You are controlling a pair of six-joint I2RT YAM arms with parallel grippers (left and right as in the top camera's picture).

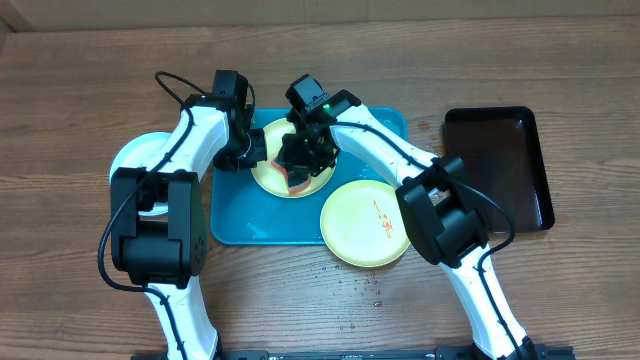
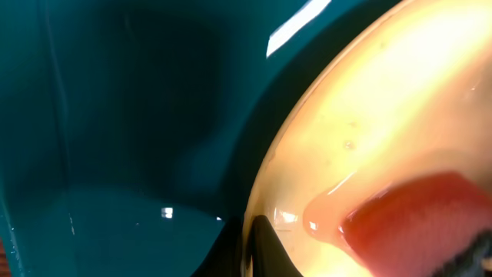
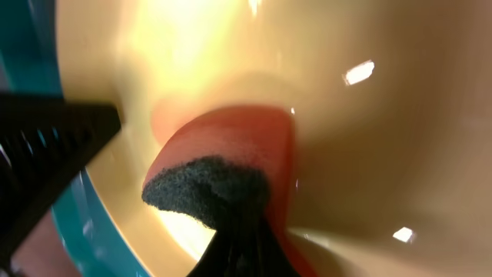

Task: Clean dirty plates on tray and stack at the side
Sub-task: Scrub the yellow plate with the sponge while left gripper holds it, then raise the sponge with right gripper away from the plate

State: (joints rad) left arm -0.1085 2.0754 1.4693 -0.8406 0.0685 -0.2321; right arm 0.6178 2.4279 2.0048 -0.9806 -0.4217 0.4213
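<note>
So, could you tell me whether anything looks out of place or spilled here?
Yes: the smeared plate straddles the tray's rim nearest the robot's base, partly over the table, where small droplets are scattered.

A brown wood-grain table (image 1: 560, 300) fills the overhead view, evenly lit, its planks running sideways.

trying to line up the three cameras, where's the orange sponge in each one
Overhead: the sponge lies on the yellow plate, upper middle of the tray, partly hidden under the right arm.
Left wrist: lower right corner, resting on the plate.
Right wrist: centre of the picture, dark scouring side toward the camera.
Shared landmark: the yellow plate's rim against the turquoise tray.
</note>
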